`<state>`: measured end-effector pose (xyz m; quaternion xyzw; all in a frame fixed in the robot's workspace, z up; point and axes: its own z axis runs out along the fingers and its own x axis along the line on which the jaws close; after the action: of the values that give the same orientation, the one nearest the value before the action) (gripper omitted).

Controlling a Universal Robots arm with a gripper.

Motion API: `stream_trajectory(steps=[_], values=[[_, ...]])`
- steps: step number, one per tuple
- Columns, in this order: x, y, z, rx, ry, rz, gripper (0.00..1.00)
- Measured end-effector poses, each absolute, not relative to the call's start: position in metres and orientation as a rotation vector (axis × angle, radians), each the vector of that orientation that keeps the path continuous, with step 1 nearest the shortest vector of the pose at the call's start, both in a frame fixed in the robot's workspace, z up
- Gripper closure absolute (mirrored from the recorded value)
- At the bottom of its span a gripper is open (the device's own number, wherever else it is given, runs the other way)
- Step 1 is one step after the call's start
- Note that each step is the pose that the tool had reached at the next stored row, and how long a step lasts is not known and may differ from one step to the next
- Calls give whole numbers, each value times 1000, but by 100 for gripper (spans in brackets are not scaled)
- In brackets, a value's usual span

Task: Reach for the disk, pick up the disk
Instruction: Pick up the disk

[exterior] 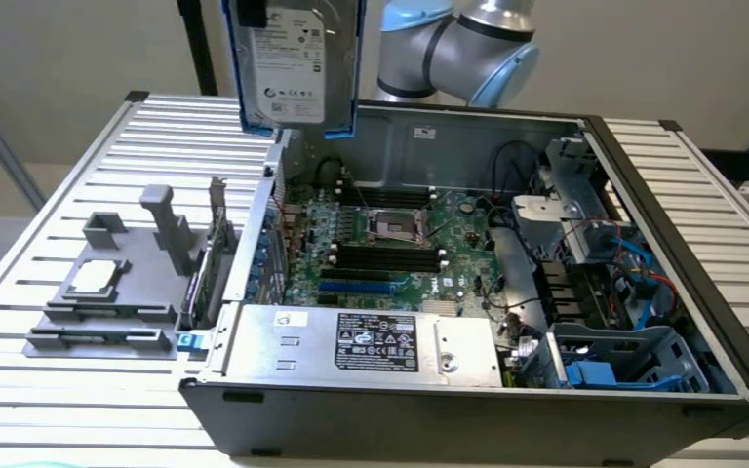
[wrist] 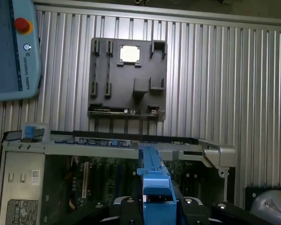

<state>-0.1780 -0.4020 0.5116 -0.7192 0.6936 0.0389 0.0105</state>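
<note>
Hanging high above the open computer case [exterior: 479, 292], the disk [exterior: 294, 63] stands on end, long side up and down. The claw [wrist: 157, 206] is clamped on its blue edge.

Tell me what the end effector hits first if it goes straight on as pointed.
With the disk clamped in the end effector, likely the computer case rim or the motherboard just inside; depth is unclear.
</note>
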Motion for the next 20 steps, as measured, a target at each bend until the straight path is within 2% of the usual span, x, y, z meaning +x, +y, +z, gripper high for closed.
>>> stream_trajectory(steps=[20], values=[[-100, -443, 512, -2245, 2165, 121, 67]])
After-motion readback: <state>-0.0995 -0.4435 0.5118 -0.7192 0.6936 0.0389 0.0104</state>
